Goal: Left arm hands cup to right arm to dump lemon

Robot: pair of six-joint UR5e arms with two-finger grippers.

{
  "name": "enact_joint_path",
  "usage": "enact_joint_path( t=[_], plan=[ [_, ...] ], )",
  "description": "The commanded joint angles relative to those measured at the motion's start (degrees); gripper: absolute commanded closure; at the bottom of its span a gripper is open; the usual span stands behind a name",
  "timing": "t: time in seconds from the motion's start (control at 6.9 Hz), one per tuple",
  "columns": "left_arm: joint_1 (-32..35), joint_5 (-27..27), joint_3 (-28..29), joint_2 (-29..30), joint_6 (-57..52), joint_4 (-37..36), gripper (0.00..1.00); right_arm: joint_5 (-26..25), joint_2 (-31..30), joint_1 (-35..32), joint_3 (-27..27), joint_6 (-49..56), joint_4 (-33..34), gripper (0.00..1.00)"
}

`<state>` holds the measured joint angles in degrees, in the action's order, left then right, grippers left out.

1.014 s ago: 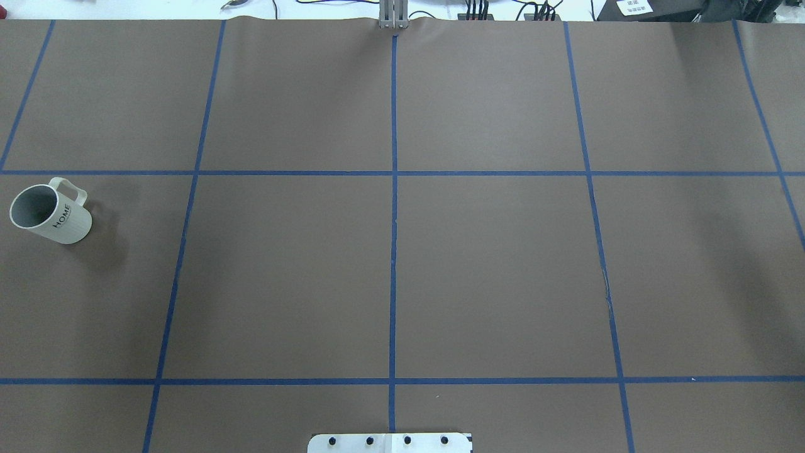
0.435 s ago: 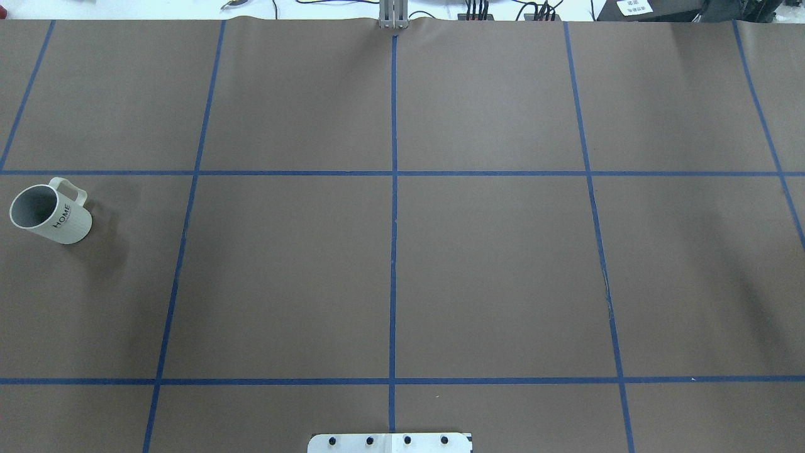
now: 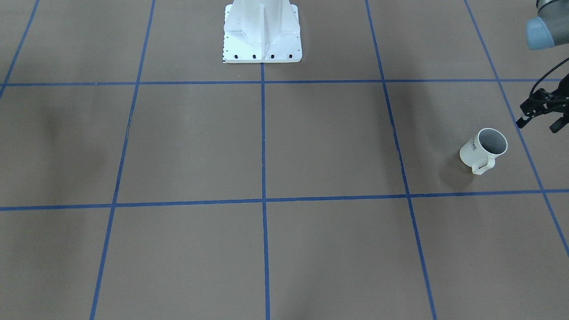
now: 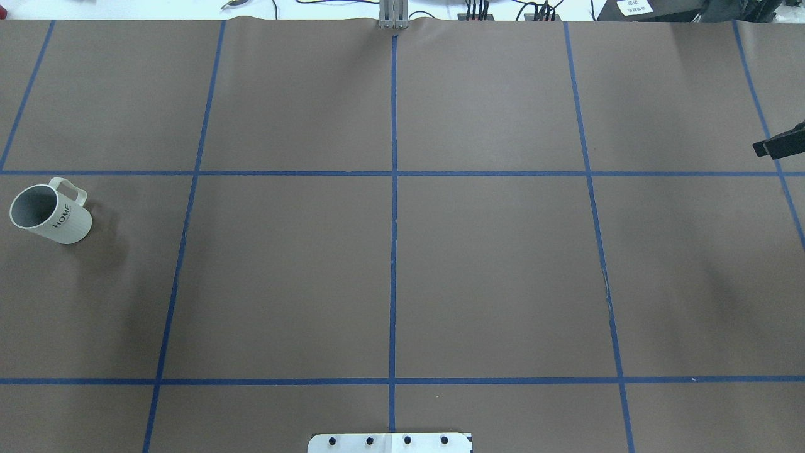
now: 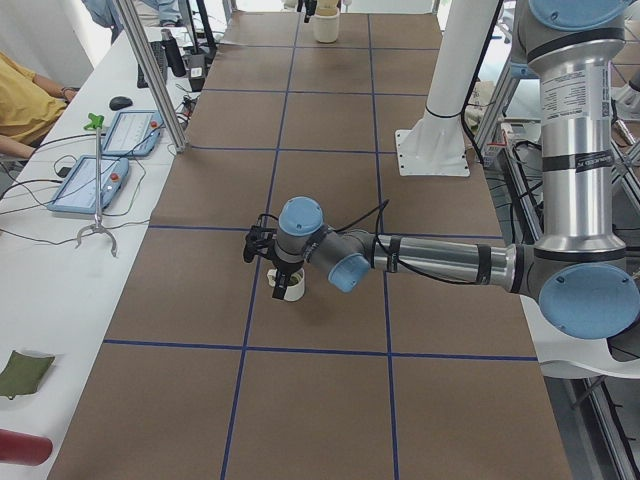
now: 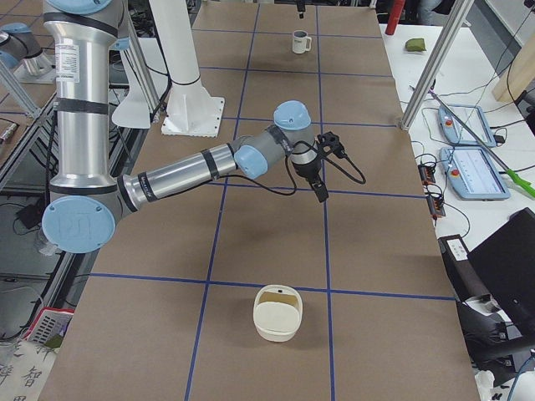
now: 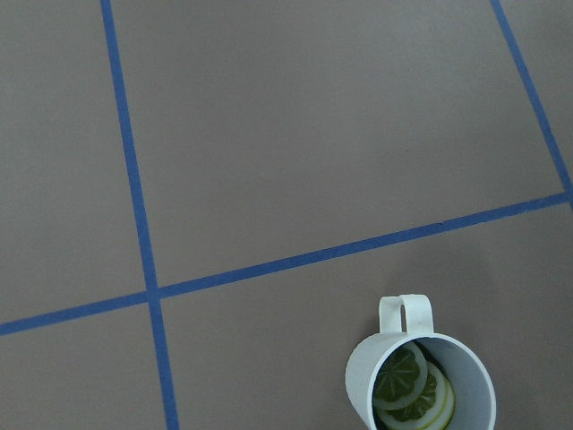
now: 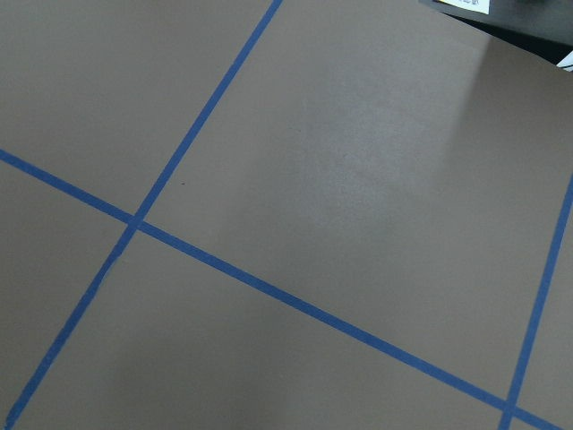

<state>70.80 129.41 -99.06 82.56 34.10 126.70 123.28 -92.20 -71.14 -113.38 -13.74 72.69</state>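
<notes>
I am watching the cup (image 4: 50, 214) standing upright at the far left of the overhead view, in the middle row of squares marked by blue tape (image 4: 393, 251) on the brown table (image 4: 490, 264). Its handle is pointing toward the upper right of that frame. In the left wrist view the lemon (image 7: 407, 390) is lying inside the cup as pale greenish-yellow slices, low and right in the frame.

The left arm (image 5: 440, 258) is reaching across the centre of the left side view. The left gripper (image 3: 539, 111) is hovering just beside the cup, apart from it, and its jaws are standing wide open.

The right arm (image 6: 192, 167) is stretching over the table, well apart from the cup. Only a black tip of the right gripper (image 4: 780, 148) is showing at the right edge of the overhead view, and its jaws are wide open too.
</notes>
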Motion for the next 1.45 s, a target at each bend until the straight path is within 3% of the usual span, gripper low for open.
enact_joint_path(
  t=[0.0, 0.43, 0.58, 0.72, 0.87, 1.3],
  plan=[
    [-5.7, -5.9, 0.7, -0.3, 5.4, 1.9, 0.00, -0.3, 0.6, 0.8, -0.1, -0.9, 0.0, 0.00],
    [-7.3, -7.7, 3.9, -0.2, 5.4, 5.5, 0.05, -0.3, 0.6, 0.8, -0.2, -0.9, -0.1, 0.00],
    [-8.3, -8.9, 4.4, 0.1, 5.5, 5.9, 0.17, -0.3, 0.6, 0.8, -0.3, -0.8, -0.1, 0.00],
    [-8.8, -9.1, 4.4, 0.4, 6.3, 5.9, 0.48, -0.3, 0.6, 0.8, -0.2, -0.8, -0.1, 0.00],
    [-9.3, -9.1, 4.4, 0.5, 6.5, 5.9, 0.70, -0.2, 0.6, 0.8, -0.3, -0.8, -0.1, 0.00],
    [-9.5, -9.0, 4.4, 0.6, 6.1, 6.1, 1.00, -0.2, 0.6, 0.8, -0.4, -0.8, -0.2, 0.00]
  ],
)
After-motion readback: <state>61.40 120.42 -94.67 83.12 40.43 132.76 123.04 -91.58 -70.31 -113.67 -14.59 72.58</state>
